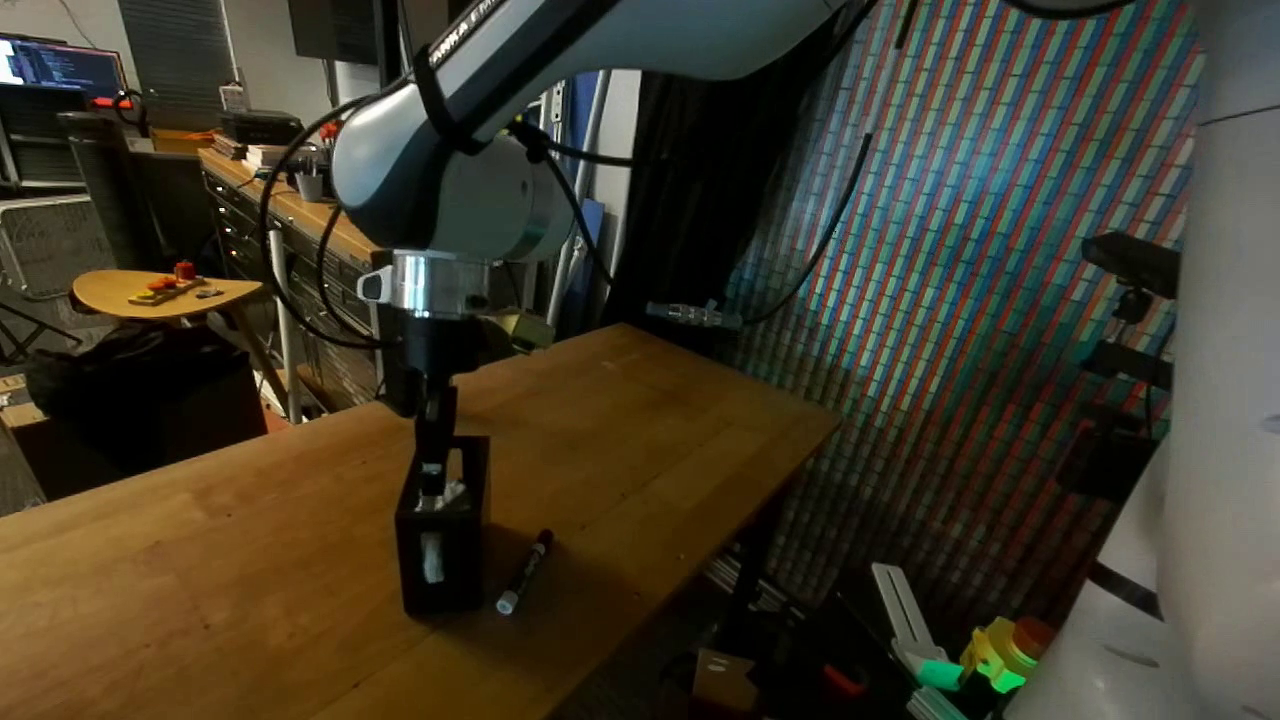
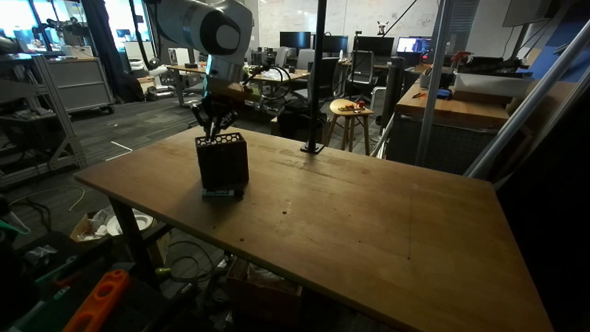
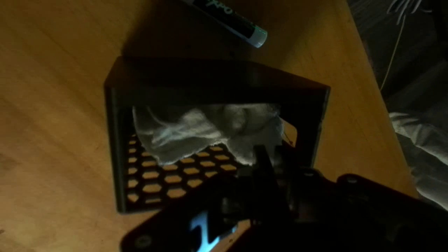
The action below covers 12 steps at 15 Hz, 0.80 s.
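Note:
A tall black box (image 2: 226,163) with honeycomb sides stands upright on the table, its lidless top facing up. Inside it lies a crumpled white cloth (image 3: 206,129), and a bit of the cloth (image 1: 455,495) shows near the rim. My gripper (image 3: 271,148) points down into the box at one end. Its fingers are almost together, with cloth showing in the narrow gap; the hold is dark and hard to make out. In both exterior views the fingertips (image 2: 210,137) dip below the rim. A black marker (image 1: 525,572) lies on the table close beside the box.
The wooden table (image 2: 368,221) ends at an edge not far from the box. A black pole (image 2: 312,148) rises from the table's far side. A stool (image 2: 352,109) with toys stands beyond it. Cables hang along the arm.

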{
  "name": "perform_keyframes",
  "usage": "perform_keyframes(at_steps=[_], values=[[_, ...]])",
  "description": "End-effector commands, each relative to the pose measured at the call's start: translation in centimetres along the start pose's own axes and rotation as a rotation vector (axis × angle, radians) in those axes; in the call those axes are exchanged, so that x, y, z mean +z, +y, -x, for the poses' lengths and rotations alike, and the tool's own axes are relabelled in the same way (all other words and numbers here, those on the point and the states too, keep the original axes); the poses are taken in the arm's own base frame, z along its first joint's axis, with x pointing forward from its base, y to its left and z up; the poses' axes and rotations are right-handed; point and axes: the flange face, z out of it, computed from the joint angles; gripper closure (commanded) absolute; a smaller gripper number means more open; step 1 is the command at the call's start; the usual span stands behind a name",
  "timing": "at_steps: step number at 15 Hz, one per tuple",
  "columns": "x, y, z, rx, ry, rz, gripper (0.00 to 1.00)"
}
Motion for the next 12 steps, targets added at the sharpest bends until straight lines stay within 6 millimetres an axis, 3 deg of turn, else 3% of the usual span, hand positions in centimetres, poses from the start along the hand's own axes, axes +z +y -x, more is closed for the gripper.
perform_keyframes(at_steps=[1,6,8,11,12], values=[[-6.0,-2.2,-1.1,0.034,-0.023,0.088,0.87],[-16.1,-4.4,-0.6,0.121,0.034,0.252,0.86],[-19.2,-4.9,-0.3,0.164,0.058,0.31,0.86],[-22.1,-5.9,-0.1,0.234,0.107,0.358,0.86],[-22.6,-6.2,-0.1,0.256,0.121,0.369,0.82]])
